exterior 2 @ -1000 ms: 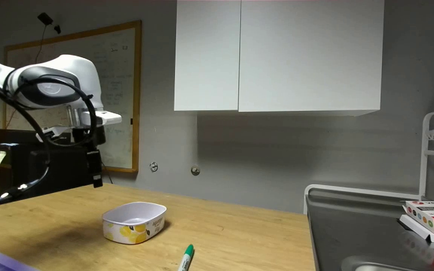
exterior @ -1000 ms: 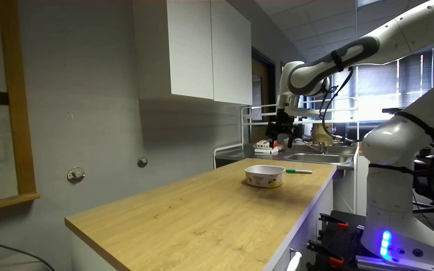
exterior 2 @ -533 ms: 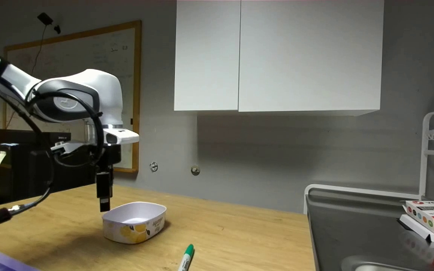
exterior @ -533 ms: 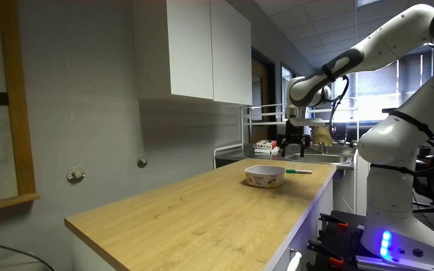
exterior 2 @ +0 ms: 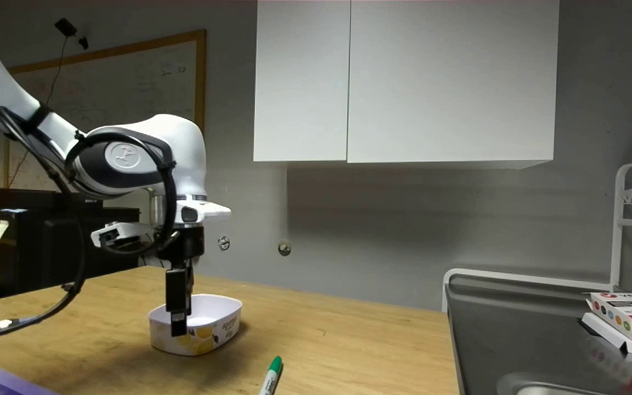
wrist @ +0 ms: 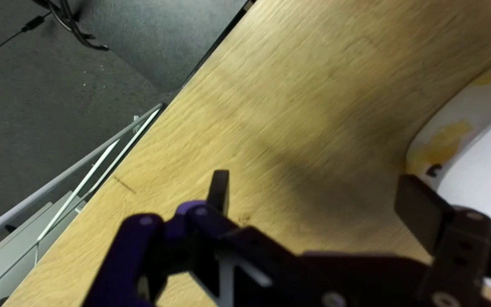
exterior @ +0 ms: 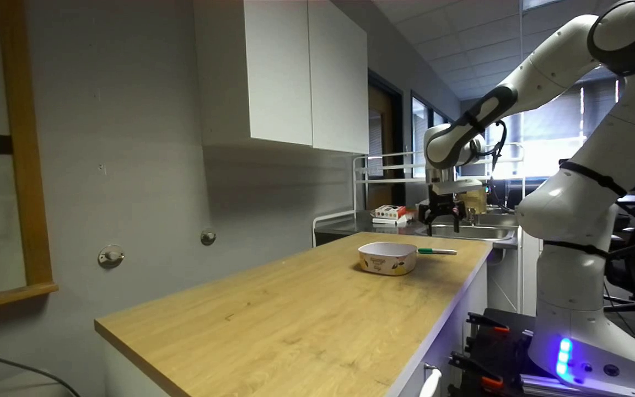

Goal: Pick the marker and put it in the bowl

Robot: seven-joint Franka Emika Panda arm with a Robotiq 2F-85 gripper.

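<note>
The marker has a green cap and a pale body. It lies on the wooden counter and shows in both exterior views [exterior: 437,251] [exterior 2: 271,376]; it is out of view in the wrist view. The bowl, whitish with a yellow lemon print, stands upright beside the marker in both exterior views [exterior: 387,259] [exterior 2: 218,333]. Part of the bowl also shows at the right of the wrist view [wrist: 484,170]. My gripper [exterior: 443,227] is open and empty above the counter. In an exterior view the gripper [exterior 2: 179,323] hides part of the bowl. In the wrist view bare wood shows between its fingers [wrist: 313,194].
A white wall cabinet [exterior: 306,77] hangs over the counter [exterior: 273,320]. A sink [exterior: 463,231], a white rack [exterior 2: 530,278] and a red and white box [exterior 2: 631,315] are past the counter's end. A cable [exterior 2: 83,269] hangs from the arm.
My gripper has moved down, and to the right in both exterior views, coming in front of the bowl in an exterior view. The marker and bowl have not moved.
</note>
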